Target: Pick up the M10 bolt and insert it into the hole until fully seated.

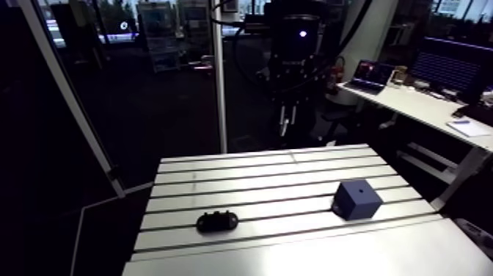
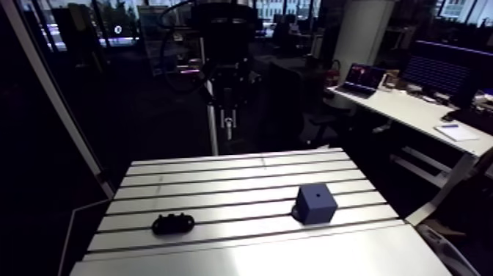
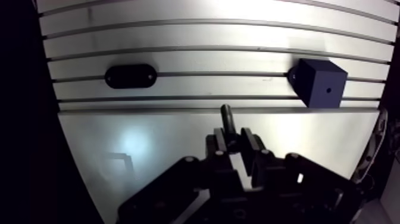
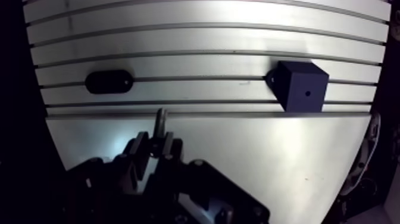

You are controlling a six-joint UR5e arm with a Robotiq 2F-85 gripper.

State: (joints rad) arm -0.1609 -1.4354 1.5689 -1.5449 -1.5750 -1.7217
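In the wrist view my gripper [image 3: 233, 139] is shut on a dark M10 bolt [image 3: 227, 117], whose shank sticks out past the fingertips. I hang high above the table. A dark blue cube block [image 3: 321, 83] with a small round hole [image 3: 328, 91] in its upper face stands ahead of the gripper and off to one side. In the arm view the block [image 1: 356, 199] sits on the right part of the slotted table, and the gripper [image 1: 287, 121] hangs high above the table, nearer the camera than its far edge.
A black oval holder [image 3: 131, 75] lies on the slotted aluminium table [image 1: 242, 176], ahead of the gripper on the side away from the block; the arm view shows the holder [image 1: 217, 221] at the front left. A smooth plate [image 1: 352, 257] borders the slots at the near side.
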